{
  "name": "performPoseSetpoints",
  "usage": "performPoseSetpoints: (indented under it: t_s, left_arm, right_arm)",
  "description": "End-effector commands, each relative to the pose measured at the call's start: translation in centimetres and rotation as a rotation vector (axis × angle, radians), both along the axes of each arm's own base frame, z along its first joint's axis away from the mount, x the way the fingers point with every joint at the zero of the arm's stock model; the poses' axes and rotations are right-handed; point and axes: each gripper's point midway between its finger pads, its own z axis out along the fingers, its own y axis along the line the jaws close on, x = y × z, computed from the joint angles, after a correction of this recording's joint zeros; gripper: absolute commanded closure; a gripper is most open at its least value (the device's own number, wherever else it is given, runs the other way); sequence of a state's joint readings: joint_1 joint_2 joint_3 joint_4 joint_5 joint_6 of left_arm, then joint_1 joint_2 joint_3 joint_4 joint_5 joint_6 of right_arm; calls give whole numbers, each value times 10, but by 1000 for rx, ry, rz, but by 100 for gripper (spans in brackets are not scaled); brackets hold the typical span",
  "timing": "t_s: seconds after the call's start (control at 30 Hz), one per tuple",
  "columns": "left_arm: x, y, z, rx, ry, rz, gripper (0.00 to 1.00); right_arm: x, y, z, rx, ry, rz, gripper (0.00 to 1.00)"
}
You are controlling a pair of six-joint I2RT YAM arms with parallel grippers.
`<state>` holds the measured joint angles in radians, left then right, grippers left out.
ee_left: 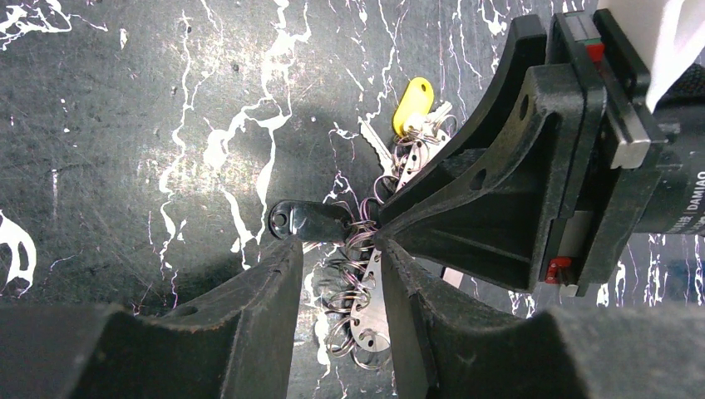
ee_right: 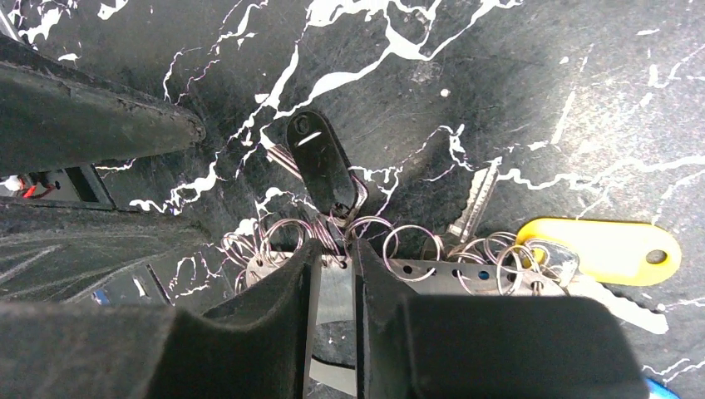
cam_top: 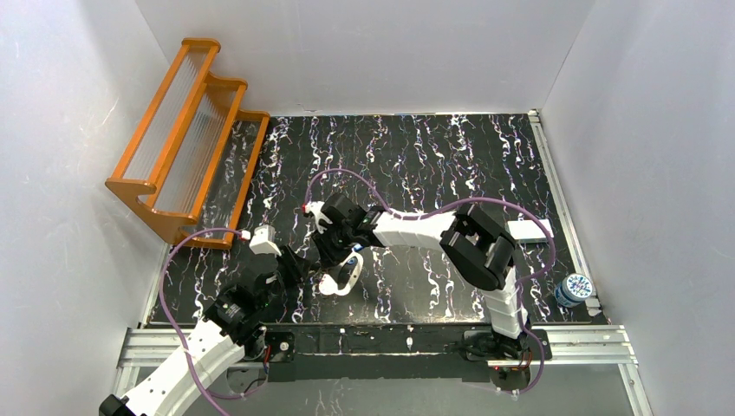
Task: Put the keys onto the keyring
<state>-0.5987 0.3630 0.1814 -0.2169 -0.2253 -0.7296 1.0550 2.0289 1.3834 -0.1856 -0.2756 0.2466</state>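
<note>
The keyring (ee_right: pixel 432 270), a flat metal strip strung with a row of thin rings, lies on the tabletop (ee_right: pixel 515 100); the left jaws hover just short of one end of it, part-way apart with nothing in the gap; the right jaws meet its middle from the opposite side, a narrow slot between them with a sliver of bright metal in it, and whether that is pinched I cannot tell. The black-headed key (ee_right: pixel 320 166) lies against the keyring's middle, its inner end among the rings; the yellow-headed key (ee_right: pixel 603 249) sits at the end of the keyring farthest from the left jaws, seemingly already threaded. The step in hand looks like working the black-headed key onto a ring; to do it well, the left jaws should pin the keyring firmly so it cannot slide, while the right jaws act on one ring only, since the neighbouring rings crowd close and would snag; small, slow moves suit, as both sets of tips nearly touch at the keyring.
</note>
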Motion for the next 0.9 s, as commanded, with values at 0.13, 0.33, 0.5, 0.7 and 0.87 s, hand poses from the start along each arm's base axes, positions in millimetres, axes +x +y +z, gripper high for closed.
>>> performPoseSetpoints:
  t_s: [0.13,0.33,0.5,0.7,0.87]
  left_arm:
    - [3,2,5,11,-18,8,61]
    - [4,1,5,11,-20,9,61]
    - [4,1,5,12,-21,8,61]
    - [4,1,5,10,-20,8,61]
    - [4,1,5,10,-20,6,61]
  right_arm:
    - [-4,10,7,25,-24,50,71]
    - [-7,6,24,67,-42,55,68]
    - [-9,0,34,85,-50,39,58]
    - [-12,-6,28,54,-5,-16,61]
    - [-17,-10,27,53,26,-43,63]
